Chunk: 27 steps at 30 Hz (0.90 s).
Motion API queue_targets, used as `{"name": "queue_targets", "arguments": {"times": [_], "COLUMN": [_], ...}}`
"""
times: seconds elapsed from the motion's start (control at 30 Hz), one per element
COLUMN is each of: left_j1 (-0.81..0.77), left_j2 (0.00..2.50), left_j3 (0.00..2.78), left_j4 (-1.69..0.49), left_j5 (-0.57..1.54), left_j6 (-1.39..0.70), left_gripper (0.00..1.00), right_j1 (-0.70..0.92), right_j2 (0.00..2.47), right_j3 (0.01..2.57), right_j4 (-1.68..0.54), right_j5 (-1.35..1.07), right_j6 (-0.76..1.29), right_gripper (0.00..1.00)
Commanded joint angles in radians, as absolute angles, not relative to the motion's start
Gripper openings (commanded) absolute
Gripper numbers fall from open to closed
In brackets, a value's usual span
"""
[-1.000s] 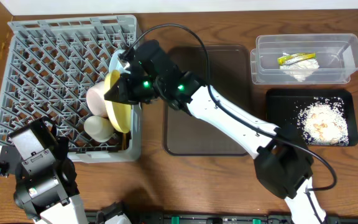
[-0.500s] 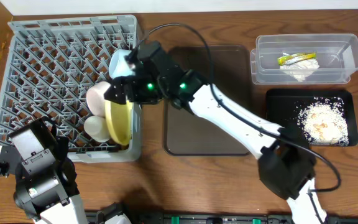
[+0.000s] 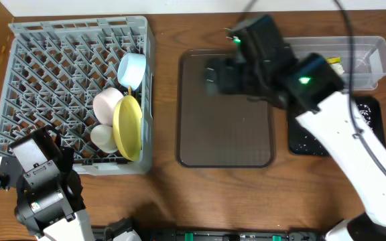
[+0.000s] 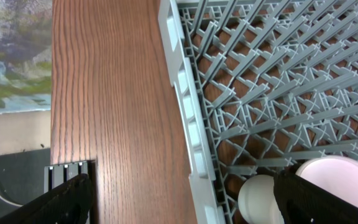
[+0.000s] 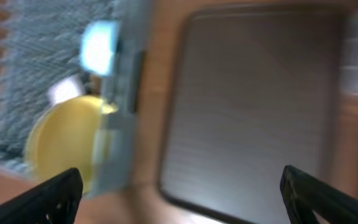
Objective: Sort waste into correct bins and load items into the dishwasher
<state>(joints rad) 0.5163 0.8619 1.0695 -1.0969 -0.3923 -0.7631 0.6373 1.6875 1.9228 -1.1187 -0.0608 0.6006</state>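
One large grey peg-lattice rack (image 3: pixel 59 73) lies left of the flat brown tray (image 3: pixel 226 140), holding the round pale yellow plate (image 3: pixel 127 127) on edge at its right wall, well clear of the right gripper (image 5: pixel 179 199) (a smear overhead), fingers wide apart and empty; the overhead and left wrist views show the left gripper (image 4: pixel 194 199) spread over the rack's wall.

table: brown wood-grain tabletop (image 3: pixel 163 201)
left: square grey plastic lattice dish rack (image 3: pixel 45 67)
centre: dark brown rectangular serving tray (image 3: pixel 226 134)
right: clear plastic rectangular tub (image 3: pixel 374 50), flat black rectangular tray (image 3: pixel 305 146)
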Motion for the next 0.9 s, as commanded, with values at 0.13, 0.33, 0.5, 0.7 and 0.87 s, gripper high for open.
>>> {"name": "queue_targets", "arguments": {"times": [0.13,0.33,0.5,0.7,0.87], "left_j1": [0.521,0.521,0.521,0.521,0.521], "left_j2": [0.861,0.861,0.861,0.861,0.861], "left_j3": [1.084,1.084,1.084,1.084,1.084], "left_j4": [-1.101,-1.101,-1.101,-1.101,-1.101], "left_j5": [-0.405,-0.405,-0.405,-0.405,-0.405], "left_j6": [-0.772,-0.772,-0.772,-0.772,-0.772], "left_gripper": [0.94,0.94,0.94,0.94,0.94], "right_j1": [0.665,0.724,0.738,0.738,0.738], "right_j2": [1.638,1.563,1.533,1.538,1.538], "right_j3": [1.866,1.646,1.478,1.401,1.391], "right_j4": [-1.331,-1.258,-1.168,-1.170,-1.191], "right_j5": [0.282,0.327,0.199,0.198,0.197], "right_j6": [0.583,0.518,0.351,0.351,0.350], "right_gripper": [0.99,0.99,0.99,0.99,0.99]}}
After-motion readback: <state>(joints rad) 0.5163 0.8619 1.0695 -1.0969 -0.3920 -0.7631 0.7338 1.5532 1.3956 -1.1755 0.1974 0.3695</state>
